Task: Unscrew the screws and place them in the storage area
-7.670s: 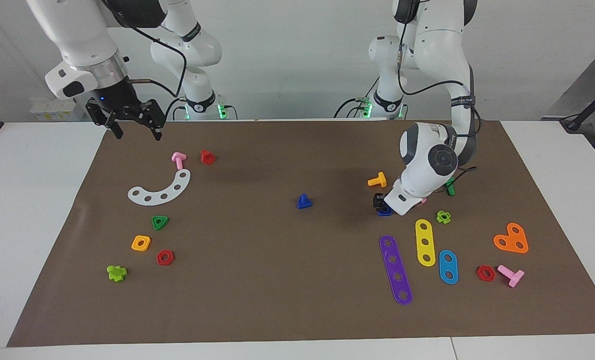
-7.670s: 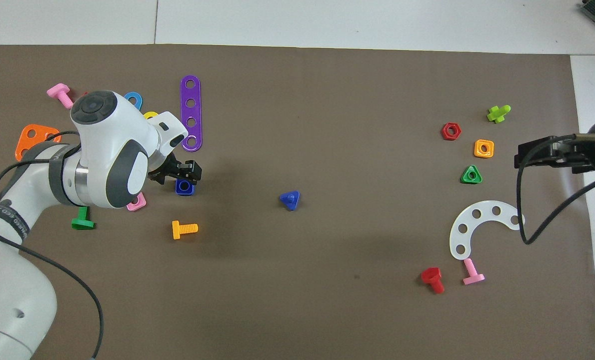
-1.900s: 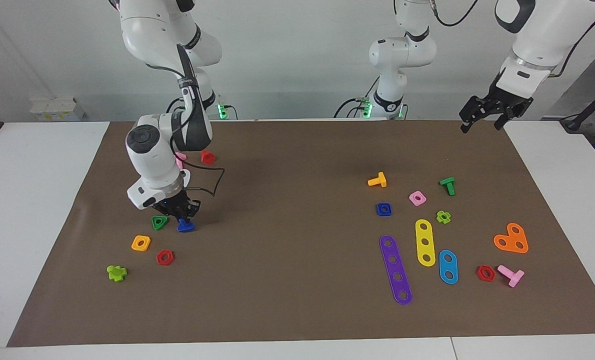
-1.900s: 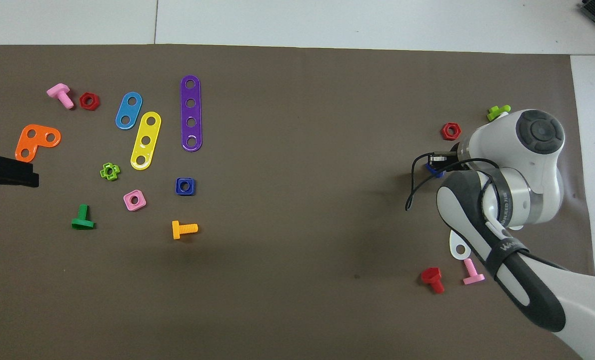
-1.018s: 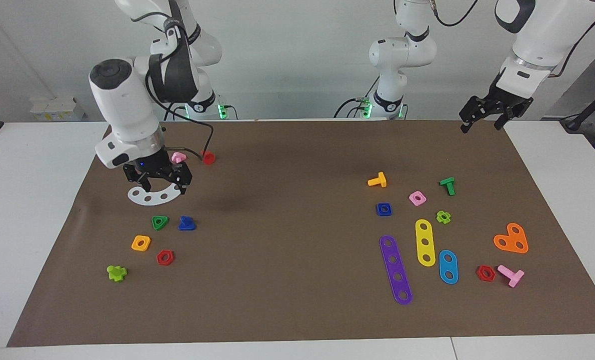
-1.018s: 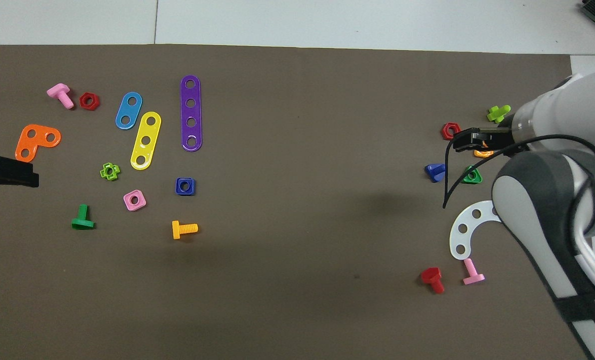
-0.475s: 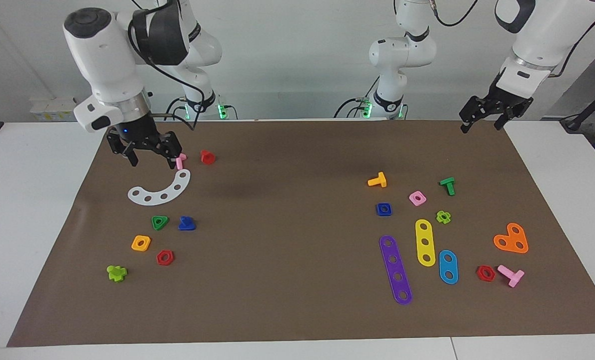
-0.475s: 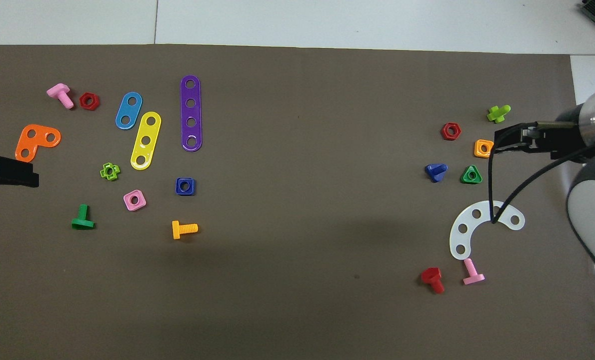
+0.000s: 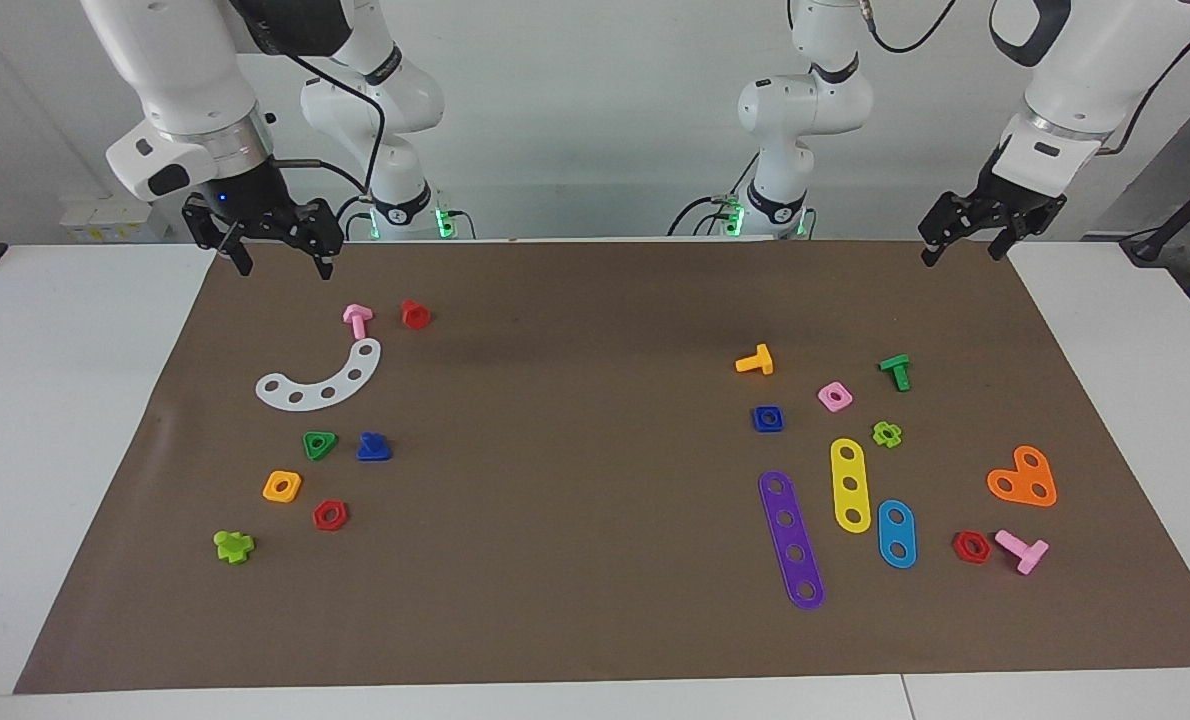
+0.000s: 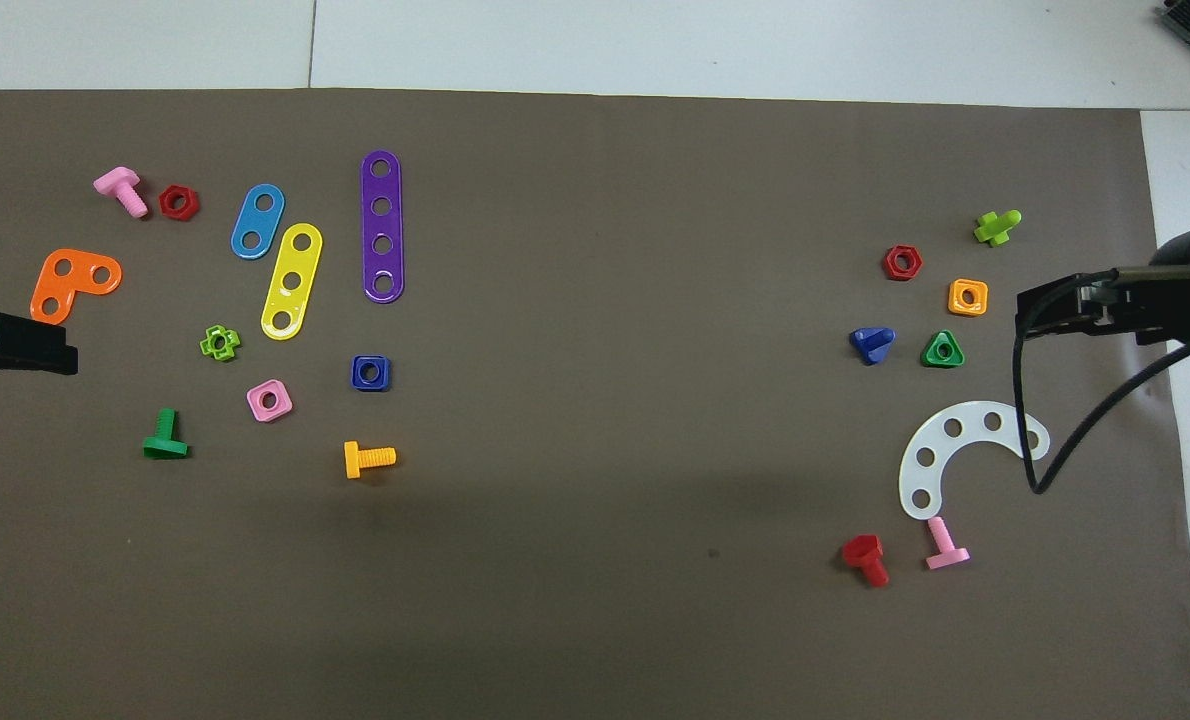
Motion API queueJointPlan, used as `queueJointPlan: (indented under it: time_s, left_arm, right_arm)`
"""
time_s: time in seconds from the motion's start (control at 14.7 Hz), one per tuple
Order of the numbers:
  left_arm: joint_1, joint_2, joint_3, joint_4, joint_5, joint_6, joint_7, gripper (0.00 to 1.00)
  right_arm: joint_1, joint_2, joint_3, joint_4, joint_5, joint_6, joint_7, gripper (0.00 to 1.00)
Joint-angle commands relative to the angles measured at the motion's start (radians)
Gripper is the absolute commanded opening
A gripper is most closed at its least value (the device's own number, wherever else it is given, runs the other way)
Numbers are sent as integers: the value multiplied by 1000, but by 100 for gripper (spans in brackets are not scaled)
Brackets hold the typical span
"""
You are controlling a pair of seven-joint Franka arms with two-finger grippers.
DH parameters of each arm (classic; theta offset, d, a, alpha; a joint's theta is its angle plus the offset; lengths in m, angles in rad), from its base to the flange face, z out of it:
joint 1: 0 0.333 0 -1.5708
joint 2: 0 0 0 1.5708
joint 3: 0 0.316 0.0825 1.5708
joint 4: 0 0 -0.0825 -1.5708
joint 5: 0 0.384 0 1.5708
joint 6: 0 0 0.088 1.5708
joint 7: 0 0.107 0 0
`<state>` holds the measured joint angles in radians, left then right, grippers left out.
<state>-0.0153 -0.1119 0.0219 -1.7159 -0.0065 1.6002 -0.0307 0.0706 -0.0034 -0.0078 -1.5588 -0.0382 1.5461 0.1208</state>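
Blue screw (image 9: 373, 447) lies free on mat in storage area, just beside green triangular nut (image 9: 319, 444), no nut on it: placement appears done. Right end effector (image 9: 277, 252) empty, fingers apart, raised over mat. Left end effector (image 9: 975, 238) likewise apart, waiting.

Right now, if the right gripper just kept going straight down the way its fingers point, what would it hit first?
Probably bare mat. The right gripper hangs open, fingers pointing down, over the brown paper mat about midway between its near and far edges. The pink screw and white curved strip seem clear of that line, though depth is uncertain.
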Motion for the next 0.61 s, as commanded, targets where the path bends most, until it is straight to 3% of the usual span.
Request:
queueJointPlan:
  time_s: [0.0, 0.54]
  left_arm:
    - [9, -6, -7, -8, 20, 6, -6, 100]
    - [9, -6, -7, -8, 20, 6, -6, 100]
  right_arm:
    - [-15, -26, 6, -30, 24, 2, -30, 100]
    - [-15, -27, 6, -30, 26, -3, -43, 100]
